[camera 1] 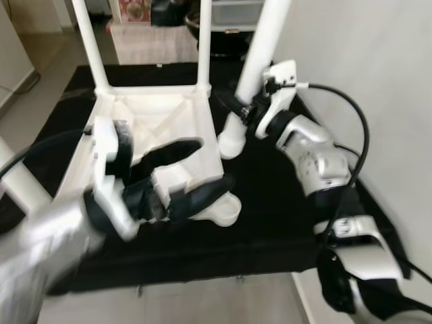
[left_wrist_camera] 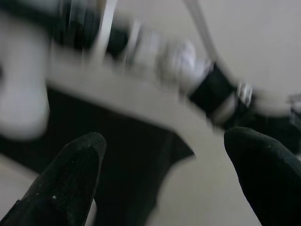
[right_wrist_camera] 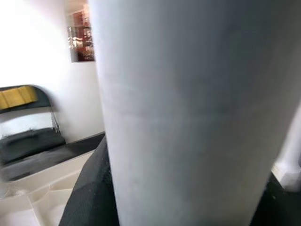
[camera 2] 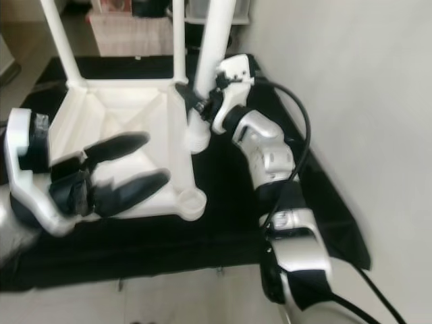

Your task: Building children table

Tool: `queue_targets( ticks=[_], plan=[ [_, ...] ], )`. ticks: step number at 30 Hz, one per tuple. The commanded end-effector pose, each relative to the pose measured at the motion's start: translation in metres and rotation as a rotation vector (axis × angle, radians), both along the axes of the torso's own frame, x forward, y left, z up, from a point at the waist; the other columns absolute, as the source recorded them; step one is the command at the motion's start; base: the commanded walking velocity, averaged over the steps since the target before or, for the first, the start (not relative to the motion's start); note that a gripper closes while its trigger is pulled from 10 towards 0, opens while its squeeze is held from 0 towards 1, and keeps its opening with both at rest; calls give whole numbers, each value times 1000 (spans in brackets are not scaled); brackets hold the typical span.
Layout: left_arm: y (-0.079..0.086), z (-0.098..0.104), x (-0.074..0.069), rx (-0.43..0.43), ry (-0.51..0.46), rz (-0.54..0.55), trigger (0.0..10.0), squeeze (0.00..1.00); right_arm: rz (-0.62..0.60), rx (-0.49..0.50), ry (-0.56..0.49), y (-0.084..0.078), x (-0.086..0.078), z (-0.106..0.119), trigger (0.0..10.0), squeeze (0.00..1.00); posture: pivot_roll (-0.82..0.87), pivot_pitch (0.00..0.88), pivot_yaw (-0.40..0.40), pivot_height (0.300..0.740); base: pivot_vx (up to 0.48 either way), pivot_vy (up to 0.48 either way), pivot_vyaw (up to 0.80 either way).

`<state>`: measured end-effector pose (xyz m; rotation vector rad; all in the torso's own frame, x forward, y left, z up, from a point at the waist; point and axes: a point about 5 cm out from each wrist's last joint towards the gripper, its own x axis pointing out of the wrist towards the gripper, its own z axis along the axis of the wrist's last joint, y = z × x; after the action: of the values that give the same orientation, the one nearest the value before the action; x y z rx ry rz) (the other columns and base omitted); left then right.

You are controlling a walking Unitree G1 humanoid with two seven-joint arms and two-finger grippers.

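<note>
A white children's table (camera 1: pixel 158 118) lies upside down on a black mat (camera 1: pixel 270 216). Two white legs (camera 1: pixel 204 40) stand up from its far corners and a third (camera 1: pixel 20 182) from the near left one. The near right corner socket (camera 1: pixel 228 208) holds no leg. My right gripper (camera 1: pixel 237 108) is shut on a fourth white leg (camera 1: pixel 262 47), whose foot (camera 1: pixel 233 140) hangs above the mat just beside the table's right edge. In the right wrist view this leg (right_wrist_camera: pixel 188 113) sits between the black fingers (right_wrist_camera: pixel 89 188). My left gripper (camera 1: pixel 216 162) hovers open over the table's near right part, holding nothing.
A pale wall (camera 1: pixel 378 61) runs close along the right side of the mat. A black cable (camera 1: pixel 361 128) loops from my right wrist. Beyond the mat stand a light box (camera 1: pixel 152 40) and dark furniture. Pale floor (camera 1: pixel 189 304) lies in front of the mat.
</note>
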<state>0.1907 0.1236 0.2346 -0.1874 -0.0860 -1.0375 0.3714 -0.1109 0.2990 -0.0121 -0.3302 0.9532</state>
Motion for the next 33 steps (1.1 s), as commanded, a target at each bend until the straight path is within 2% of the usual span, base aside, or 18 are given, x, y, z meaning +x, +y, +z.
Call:
queue_targets(
  ticks=[1,2,3,5,8,9,11,12,14,15,17,19,21,23,28,33],
  plan=[
    [-4,-7,-6,41,3,22,10000,0,140,-24,-31,3,-11,2,10000,0,63,155,-19,740,0,0,0],
    [-6,-19,-11,86,42,52,10000,0,239,-68,-41,1,-18,-2,10000,0,63,174,-20,740,0,0,0],
    [-6,-19,-11,86,42,52,10000,0,239,-68,-41,1,-18,-2,10000,0,63,174,-20,740,0,0,0],
    [-5,-32,-17,111,102,116,10000,0,414,-126,-32,-5,-30,-9,10000,0,63,196,-19,740,0,0,0],
    [-5,-38,-21,115,134,150,10000,0,480,-159,-27,-7,-35,-13,10000,0,62,219,-15,740,0,0,0],
    [-7,-46,-28,129,164,166,10000,0,543,-173,-11,-8,-39,-16,10000,0,61,230,-13,740,0,0,0],
    [-7,-46,-28,129,164,166,10000,0,543,-173,-11,-8,-39,-16,10000,0,61,230,-13,740,0,0,0],
    [-9,-52,-35,122,199,182,10000,0,593,-180,2,-10,-42,-18,10000,0,66,252,-11,740,0,0,0],
    [-9,-52,-35,122,199,182,10000,0,593,-180,2,-10,-42,-18,10000,0,66,252,-11,740,0,0,0],
    [-11,-59,-42,133,213,212,10000,0,653,-198,14,-9,-46,-22,10000,0,70,268,-6,740,0,0,0],
    [-12,-61,-46,120,221,248,10000,0,697,-198,22,-7,-50,-24,10000,0,75,285,-1,740,0,0,0],
    [-12,-61,-46,120,221,248,10000,0,697,-198,22,-7,-50,-24,10000,0,75,285,-1,740,0,0,0],
    [-12,-62,-53,127,203,264,10000,0,772,-188,20,4,-61,-30,10000,0,92,314,17,740,0,0,0],
    [-12,-62,-53,127,203,264,10000,0,772,-188,20,4,-61,-30,10000,0,92,314,17,740,0,0,0],
    [-13,-59,-65,130,188,254,10000,0,821,-201,-20,15,-71,-33,10000,0,104,345,40,740,0,0,0],
    [-14,-58,-68,127,187,251,10000,0,827,-212,-42,17,-73,-32,10000,0,107,358,43,740,0,0,0]
  ],
)
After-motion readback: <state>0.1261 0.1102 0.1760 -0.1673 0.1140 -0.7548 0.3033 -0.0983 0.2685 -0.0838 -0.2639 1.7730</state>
